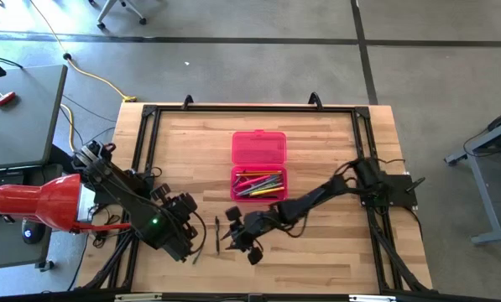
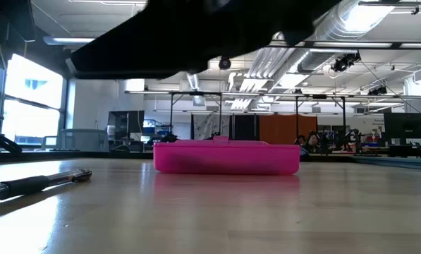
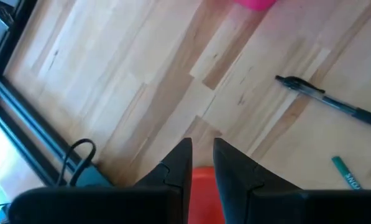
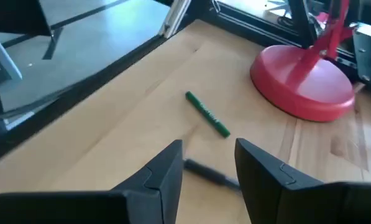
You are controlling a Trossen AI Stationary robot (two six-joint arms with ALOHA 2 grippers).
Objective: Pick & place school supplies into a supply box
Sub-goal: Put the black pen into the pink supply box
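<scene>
The right gripper [image 4: 207,165] hovered, fingers apart, over the black pen [image 4: 213,175]. Light, stiff and likely slippery, it wanted a mid-barrel pinch. The left gripper [image 3: 202,163] waited, fingers slightly parted.

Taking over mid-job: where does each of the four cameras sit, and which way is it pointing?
High view: overhead, straight down on the table, the open pink supply box and both arms.
Low view: at tabletop height, level across to the supply box; a dark arm blurs overhead.
Left wrist view: on the left arm, past the left gripper to a black pen.
Right wrist view: on the right arm, past the open right gripper to a green pen and red round base.
Shared: both wrist views show the black pen.
</scene>
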